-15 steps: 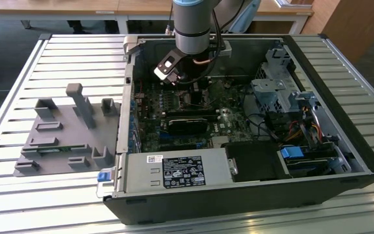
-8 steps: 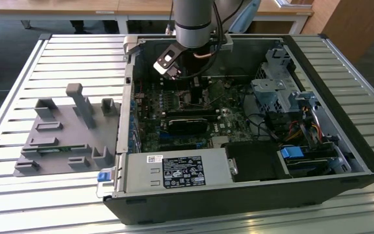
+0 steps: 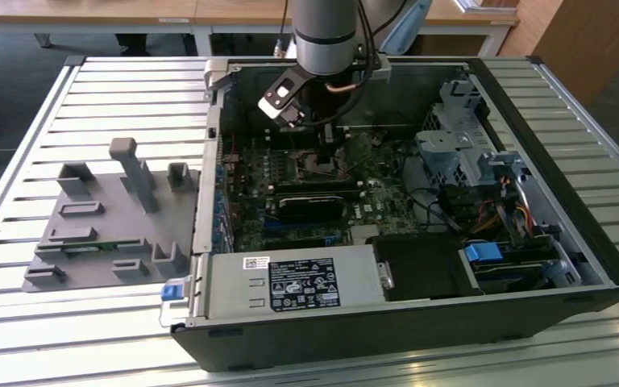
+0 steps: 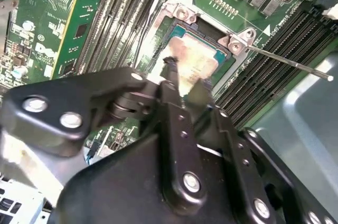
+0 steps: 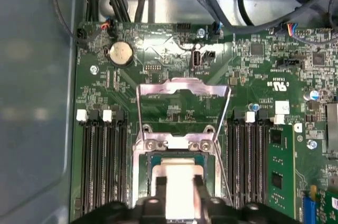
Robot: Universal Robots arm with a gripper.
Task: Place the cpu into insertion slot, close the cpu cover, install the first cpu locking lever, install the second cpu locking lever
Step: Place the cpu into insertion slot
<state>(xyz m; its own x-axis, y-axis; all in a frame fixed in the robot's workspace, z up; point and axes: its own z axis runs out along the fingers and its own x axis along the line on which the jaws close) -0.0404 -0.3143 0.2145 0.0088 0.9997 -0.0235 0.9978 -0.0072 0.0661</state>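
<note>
Exterior view first: at the exterior view's left, a grey moulded fixture tray (image 3: 105, 218) is seen lying on the slatted table (image 3: 30, 322). Just beside it, toward the exterior view's right, an open computer case (image 3: 396, 339) is laid on its side, with the power supply (image 3: 288, 282) at its near edge and the green motherboard (image 3: 277, 173) behind that. The arm (image 3: 326, 32) is seen reaching down into the case from the far side, and the gripper (image 3: 326, 157) is placed low over the board near its middle. Further to the exterior view's right, grey drive cages (image 3: 454, 153) and a blue-tabbed drive bay (image 3: 487, 254) are seen.

In the first wrist view, a coin cell (image 5: 120, 53) is seen on the board, and rows of dark memory slots (image 5: 100, 166) flank the insertion slot (image 5: 141, 166). The cpu cover (image 5: 182, 87) is swung open, away from the slot. The cpu (image 5: 179, 174) lies in the insertion slot, its pale face up, beneath the fingers (image 5: 161, 184) of the gripper (image 5: 179, 183), which are part open over it. Whether the chip is fully seated cannot be told.

In the second wrist view, the same scene is shown: the cpu (image 4: 195, 57) is framed by the socket's silvery rim. A thin locking lever (image 4: 288, 61) is seen released, angled out away from the socket.
</note>
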